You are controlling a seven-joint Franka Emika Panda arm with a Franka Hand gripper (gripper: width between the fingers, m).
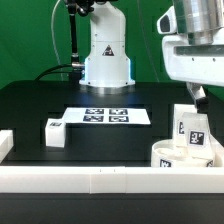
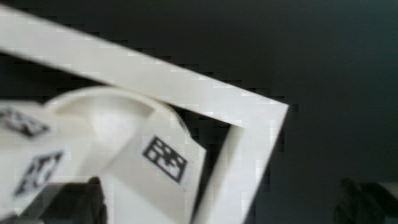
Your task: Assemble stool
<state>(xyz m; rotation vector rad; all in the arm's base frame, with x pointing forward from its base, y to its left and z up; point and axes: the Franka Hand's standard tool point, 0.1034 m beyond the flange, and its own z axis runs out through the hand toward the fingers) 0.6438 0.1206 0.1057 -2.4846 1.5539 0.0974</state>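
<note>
The white round seat disc (image 1: 176,157) lies at the exterior view's right, against the front rail wall. A tagged white leg (image 1: 190,124) stands upright on it. A second leg (image 1: 54,132) lies loose at the left. My gripper (image 1: 200,98) hangs just above the upright leg's top. In the wrist view the seat (image 2: 93,112) sits in the rail corner and the tagged leg (image 2: 164,160) rises toward my gripper (image 2: 222,205). The dark fingers (image 2: 68,200) stand wide apart on either side of the leg without touching it. More tags (image 2: 32,150) show on another leg beside it.
The white rail wall (image 1: 100,180) runs along the front, with a short piece (image 1: 5,145) at the left and its corner in the wrist view (image 2: 196,88). The marker board (image 1: 107,116) lies mid-table. The robot base (image 1: 105,60) stands behind it.
</note>
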